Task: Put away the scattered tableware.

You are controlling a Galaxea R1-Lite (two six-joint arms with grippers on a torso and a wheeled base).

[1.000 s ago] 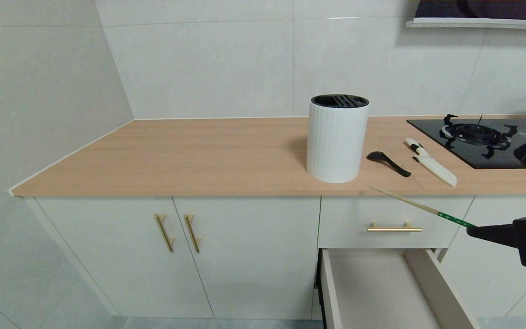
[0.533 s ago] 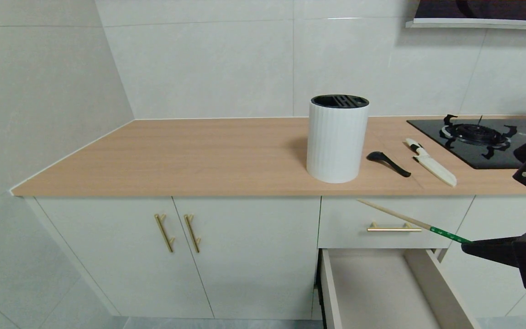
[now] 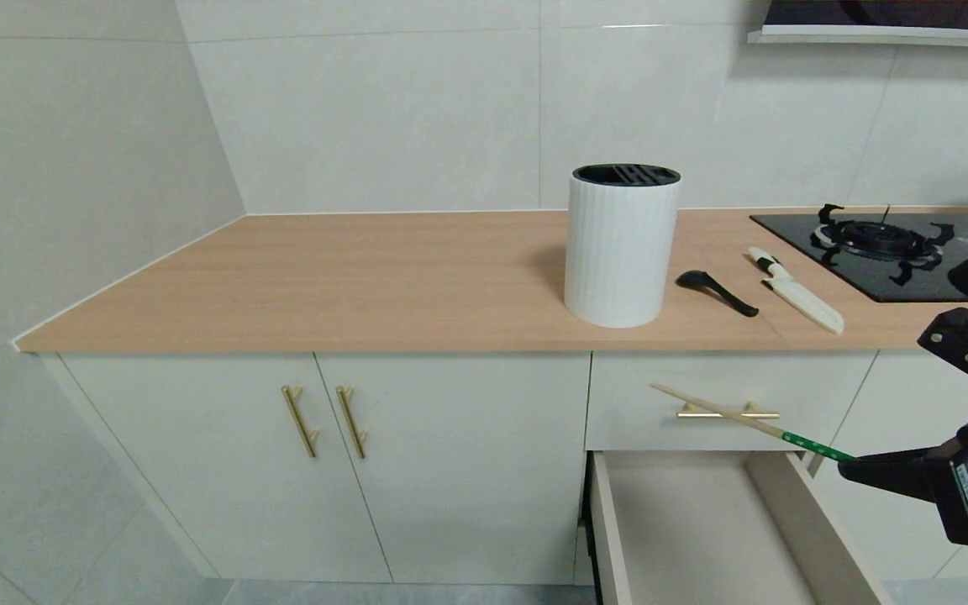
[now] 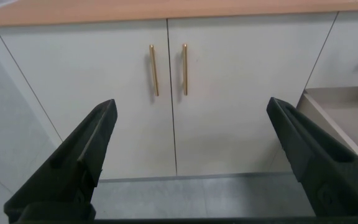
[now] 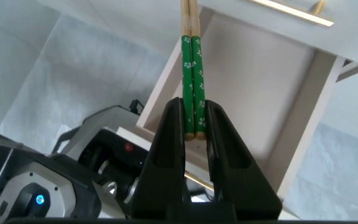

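Right gripper (image 3: 844, 464) with chopsticks (image 3: 728, 414) near open drawer (image 3: 606, 521)

Wood counter (image 3: 366, 286), w/ white holder (image 3: 621, 248), black spoon (image 3: 715, 291), knife (image 3: 795, 290), hob (image 3: 879, 256)

Two chopsticks (image 5: 189, 74), one knife (image 3: 793, 291), one spoon (image 3: 715, 291)

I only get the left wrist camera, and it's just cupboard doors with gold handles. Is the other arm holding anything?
Observer: Yes. The right arm's jaws are shut on a pair of chopsticks with green ends.
Operator: Where are they pointing?
Observer: They slant up over the open drawer, not inside it.
Operator: What's up on the counter?
Observer: A black spoon and a white knife lie on the counter beside a tall white holder.
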